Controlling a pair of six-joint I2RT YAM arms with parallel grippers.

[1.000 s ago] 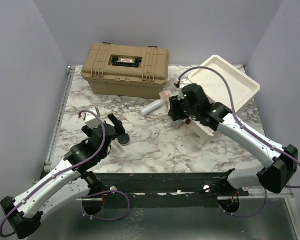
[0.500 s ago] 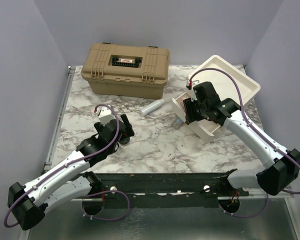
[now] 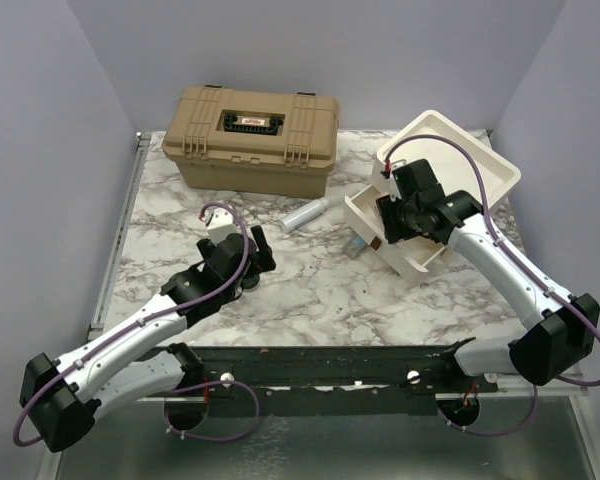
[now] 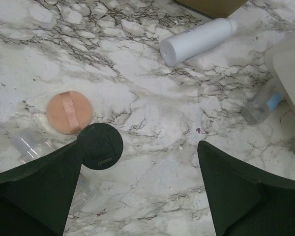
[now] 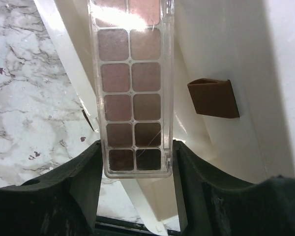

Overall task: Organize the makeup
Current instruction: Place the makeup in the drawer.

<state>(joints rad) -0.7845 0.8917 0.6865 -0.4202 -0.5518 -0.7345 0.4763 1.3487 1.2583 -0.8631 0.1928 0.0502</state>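
Eyeshadow palette [image 5: 132, 88], clear-cased, is clamped across its narrow width at the near end in my right gripper [image 5: 135, 157]. It's held at the white drawer box [image 3: 420, 260], 2 o'clock on the table [image 3: 310, 290]. I judge it light, stiff and slick, with a brittle lid and crumbly pans, so keep it level and set it down gently.

Left gripper [image 4: 140, 147] is spread wide and holds nothing, above a black compact [image 4: 102, 146].
- Powder puff [image 4: 69, 111]: 10 o'clock, just beside the compact.
- Silvery tube [image 4: 196, 40]: 1 o'clock.
- Small clear bottle [image 4: 260, 103]: 3 o'clock, by the box.

Tube looks light and likely to roll, so take it across mid-barrel.
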